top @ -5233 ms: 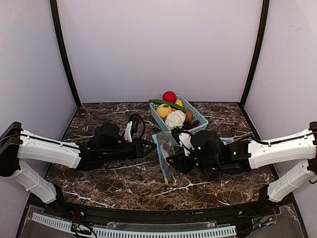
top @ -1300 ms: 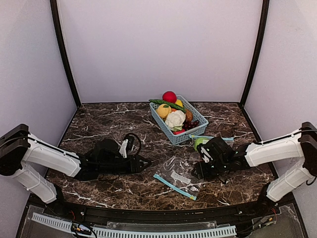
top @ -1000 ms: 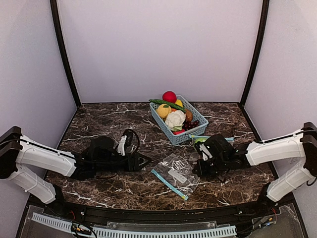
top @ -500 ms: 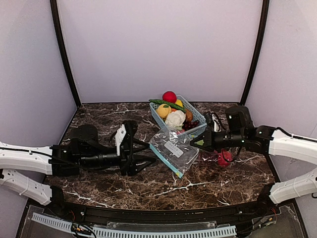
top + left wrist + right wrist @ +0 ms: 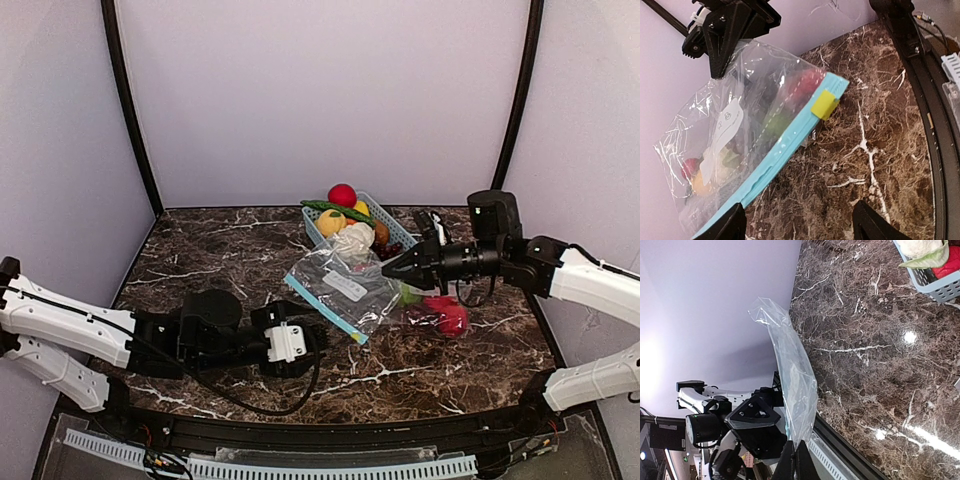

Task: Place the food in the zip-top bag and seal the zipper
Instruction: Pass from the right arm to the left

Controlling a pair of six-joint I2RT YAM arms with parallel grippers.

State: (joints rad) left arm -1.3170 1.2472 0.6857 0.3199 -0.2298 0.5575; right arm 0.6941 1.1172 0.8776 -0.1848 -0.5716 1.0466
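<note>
Bag before basket; open tabletop left

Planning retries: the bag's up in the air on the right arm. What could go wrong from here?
1. The right gripper has its jaws on just one edge of the zip-top bag, so the bag could slip or swing.
2. The left gripper is open and off the bag, so nothing steadies the zipper for loading.

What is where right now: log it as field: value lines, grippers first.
right gripper: shut on a corner of the zip-top bag, lifting it
left gripper: open, empty, raised beside the bag
zipper: blue strip, yellow slider at one end
basket: holds food
red piece: in clear plastic on the table, right of the bag
</note>
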